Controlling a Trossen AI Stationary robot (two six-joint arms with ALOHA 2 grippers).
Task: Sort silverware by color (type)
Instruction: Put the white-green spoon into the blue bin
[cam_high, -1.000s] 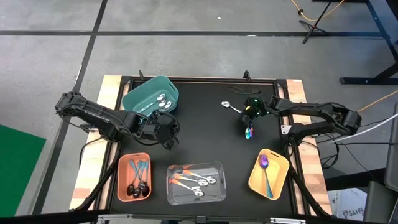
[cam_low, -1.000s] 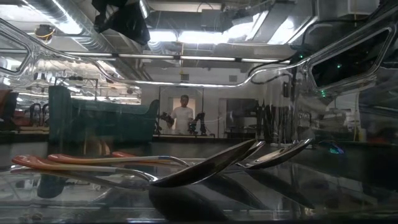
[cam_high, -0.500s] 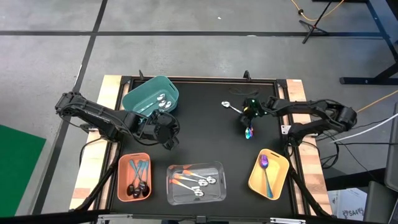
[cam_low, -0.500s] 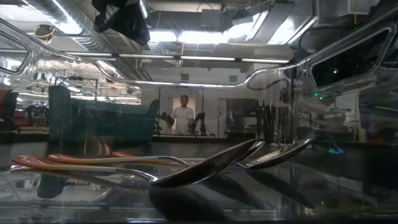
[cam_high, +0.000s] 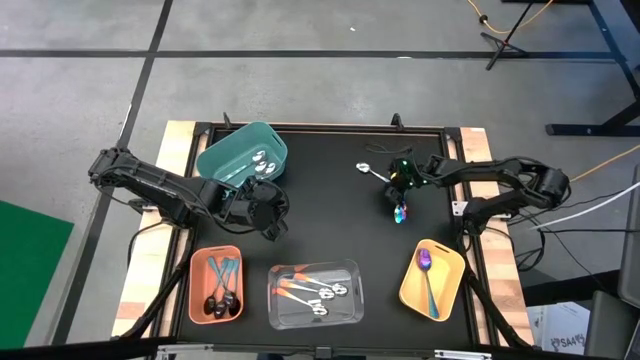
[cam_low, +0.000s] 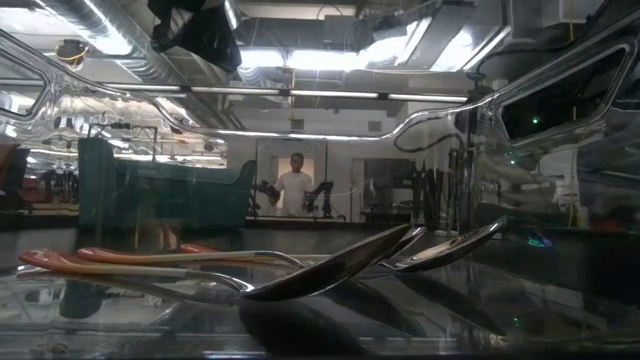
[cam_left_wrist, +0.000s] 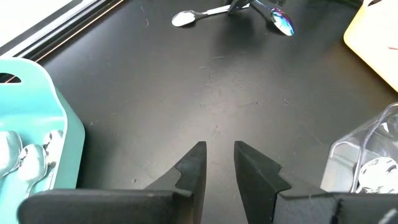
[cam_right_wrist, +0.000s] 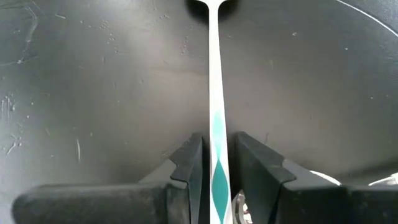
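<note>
Overhead layout, with 12 o'clock at the table's far edge. I am working with my right gripper, which is down at about 2 o'clock on the black mat; its jaws are pressing in on the slim teal handle of a silver-bowled spoon, whose bowl is lying just beyond the fingers toward 10 o'clock. In the right wrist view the handle is running straight out between my 2 fingers, held at its patterned part. An iridescent-bowled spoon is lying on the mat just beside the gripper, toward 6 o'clock. My left gripper is waiting at about 9 o'clock, just beside the teal bin; its jaws are standing slightly apart with nothing between them. The yellow bin at 5 o'clock is already holding 1 purple spoon, the salmon bin at 7 o'clock the black-bowled ones, the clear bin at 6 o'clock the orange-handled ones. I am judging this spoon light, stiff and slick, likely to pivot if pinched near one end, so a firm hold across the flat handle, close to mid-length, is suiting it best.
</note>
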